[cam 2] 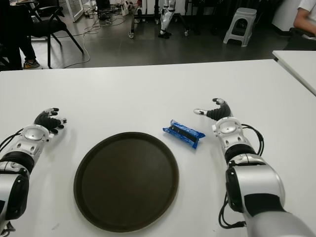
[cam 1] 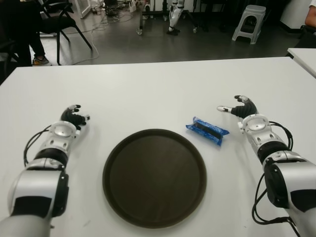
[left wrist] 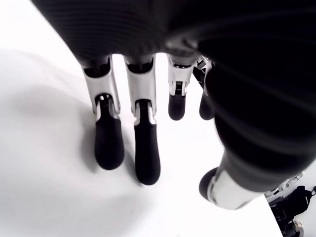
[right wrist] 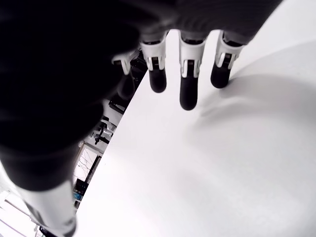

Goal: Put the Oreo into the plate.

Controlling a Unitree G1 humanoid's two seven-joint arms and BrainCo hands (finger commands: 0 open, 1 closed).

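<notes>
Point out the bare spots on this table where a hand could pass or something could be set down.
The white table is bare across its far half, beyond both hands. The dark plate holds nothing. Bare strips lie between the left hand and the plate, and near the front corners. Tightest: the gap between the Oreo pack and the right hand, and between pack and plate rim.

A robotics lab — a white table, floor cables, a stool and robot legs behind.

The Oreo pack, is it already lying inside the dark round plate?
No, the Oreo pack lies on the white table just outside the plate rim, between it and the right hand.
</notes>
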